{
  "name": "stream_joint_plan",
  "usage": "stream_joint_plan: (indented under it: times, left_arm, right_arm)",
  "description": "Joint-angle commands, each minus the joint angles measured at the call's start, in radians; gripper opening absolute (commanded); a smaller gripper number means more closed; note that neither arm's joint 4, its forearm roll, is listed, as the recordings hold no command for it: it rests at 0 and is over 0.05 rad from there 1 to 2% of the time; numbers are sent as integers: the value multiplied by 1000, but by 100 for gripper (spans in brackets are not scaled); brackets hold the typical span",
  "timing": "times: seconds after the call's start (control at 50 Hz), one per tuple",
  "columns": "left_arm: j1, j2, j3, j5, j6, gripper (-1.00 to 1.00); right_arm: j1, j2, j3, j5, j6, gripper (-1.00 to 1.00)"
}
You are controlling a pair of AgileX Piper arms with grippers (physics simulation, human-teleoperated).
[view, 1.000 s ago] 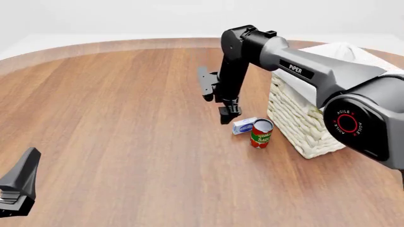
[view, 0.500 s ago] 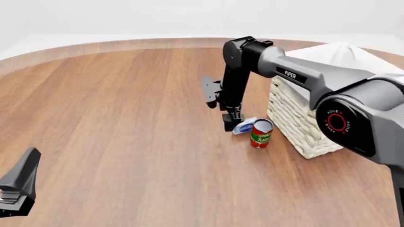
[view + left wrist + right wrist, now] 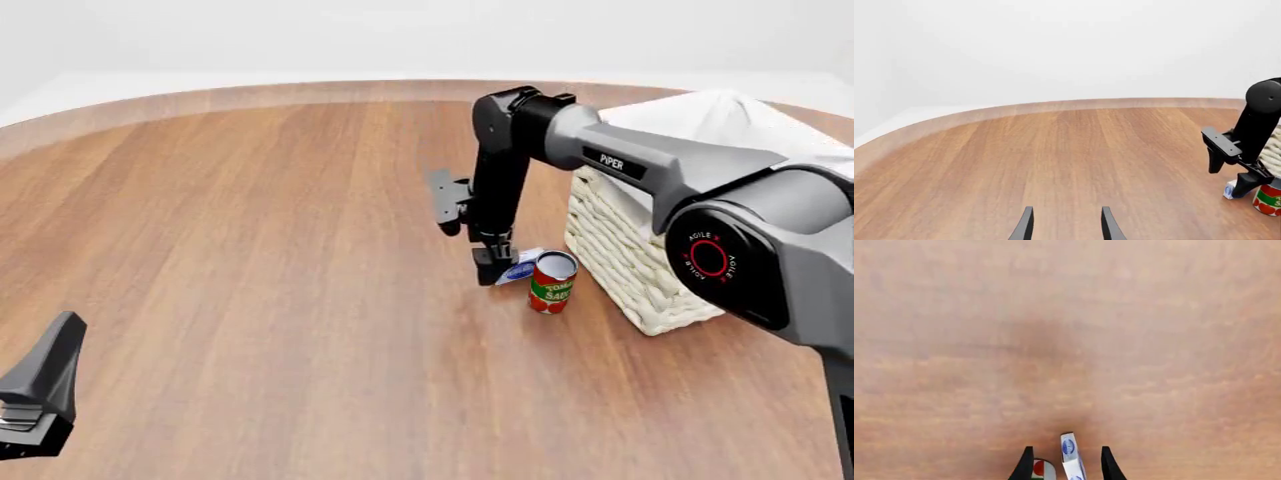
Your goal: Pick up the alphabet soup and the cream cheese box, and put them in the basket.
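Our left gripper idles, jaws apart. Our right gripper straddles the cream cheese box, jaws apart; the tomato sauce can, touching at four o'clock, could tip. The basket sits beyond.

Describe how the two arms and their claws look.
The right arm has black links, black joints, white "PIPER" lettering and a red ring marked "AGILE X" on a black round cap. Its claw is black. The left claw has two thin, black, tapered fingers.
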Motion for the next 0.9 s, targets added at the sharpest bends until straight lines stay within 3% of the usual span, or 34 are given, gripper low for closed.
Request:
stream_joint_plan:
  times: [0.02, 0.9]
  left_arm:
    - [0, -1, 1, 0, 0, 100]
    - [0, -1, 1, 0, 0, 100]
  right_arm:
    - [2, 0, 19, 0, 8, 100]
    - [-32, 28, 20, 0, 26, 100]
